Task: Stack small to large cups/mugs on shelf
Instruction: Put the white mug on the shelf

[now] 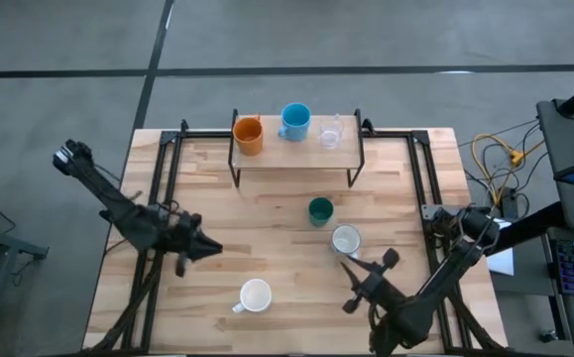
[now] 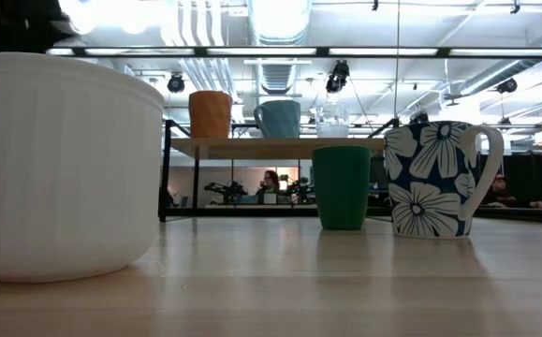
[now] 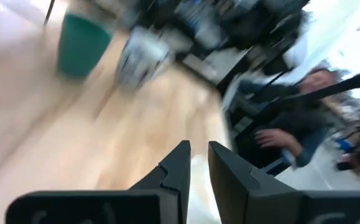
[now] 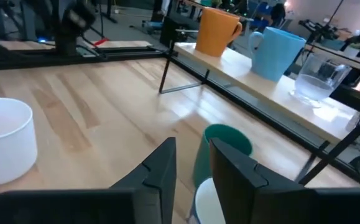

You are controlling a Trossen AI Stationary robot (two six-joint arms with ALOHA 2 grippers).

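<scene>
Right gripper (image 1: pixel 363 285): mine, fingers a narrow gap apart and holding nothing, hovering just beside the grey-white mug.
Left gripper (image 1: pixel 195 249): mine too, fingers nearly pressed together, empty, moving over the table's left-centre.
Table (image 1: pixel 287 297): light wooden top, seen from above.
Shelf (image 1: pixel 296 151): low wooden rack on black legs, at the far edge.
White cup (image 1: pixel 255 296): near front edge, between my two arms.
Grey-white mug (image 1: pixel 345 239): blue flower pattern, just in front of the green cup.
Dark green cup (image 1: pixel 320 210): on the table, before the shelf.
Shelf row: orange mug (image 1: pixel 249 134), light blue mug (image 1: pixel 294 121), clear glass (image 1: pixel 331 131), probably not touching.
</scene>
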